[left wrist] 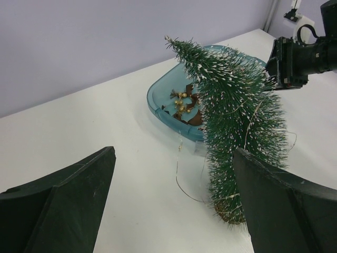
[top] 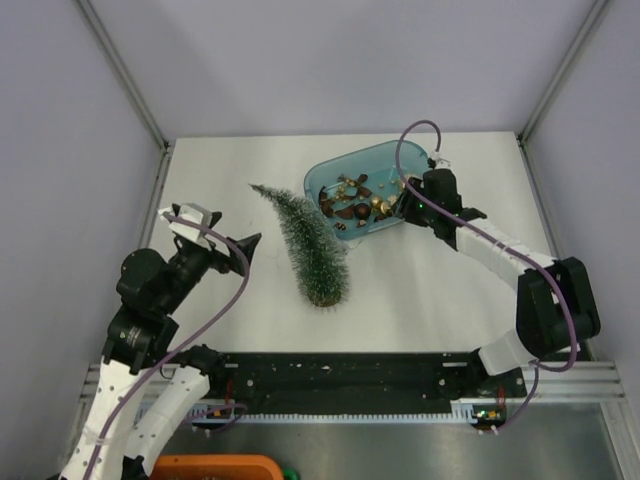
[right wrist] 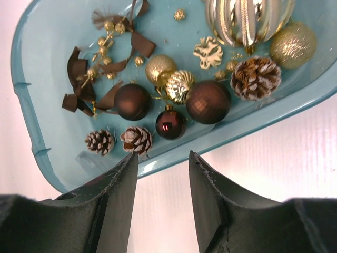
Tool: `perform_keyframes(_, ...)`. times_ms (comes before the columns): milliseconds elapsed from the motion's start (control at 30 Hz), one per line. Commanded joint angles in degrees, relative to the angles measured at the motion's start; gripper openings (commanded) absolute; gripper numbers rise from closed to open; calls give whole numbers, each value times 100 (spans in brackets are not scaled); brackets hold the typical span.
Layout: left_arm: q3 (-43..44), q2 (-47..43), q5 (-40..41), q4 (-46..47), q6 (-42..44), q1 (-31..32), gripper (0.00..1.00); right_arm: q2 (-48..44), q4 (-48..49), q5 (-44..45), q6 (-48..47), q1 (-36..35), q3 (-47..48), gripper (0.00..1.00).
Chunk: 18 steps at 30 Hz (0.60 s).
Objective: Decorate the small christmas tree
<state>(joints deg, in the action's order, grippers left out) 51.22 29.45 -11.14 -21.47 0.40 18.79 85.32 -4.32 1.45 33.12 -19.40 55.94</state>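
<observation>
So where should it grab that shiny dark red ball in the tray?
The dark red ball is round, so grip across its middle, from above: the tray wall likely blocks a sideways approach. Set the jaws in free gaps; a pinecone and a bigger brown ball crowd it.

A see-through blue tray lies on the white table just ahead of the right claw, its near rim right at the claw's tips. Nearest the claw inside it sit two small frosted pine cones and a dark red ball. Farther from the claw are two brown balls, gold balls, a larger pine cone and a big striped gold bauble, with brown ribbon bows off to the claw's left.
</observation>
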Motion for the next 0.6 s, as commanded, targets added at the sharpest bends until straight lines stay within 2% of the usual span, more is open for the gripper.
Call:
perform_keyframes(0, 178, -247, -55, 100, 65, -42, 99, 81, -52, 171, 247, -169, -31, 43)
perform_keyframes(500, 63, -563, -170, 56, -23, -42, 99, 1268, -105, 479, 660, -170, 742, 42)
perform_keyframes(567, 55, -616, -152, 38, -23, -33, 99, 1294, -113, 540, 678, -178, 830, 39)
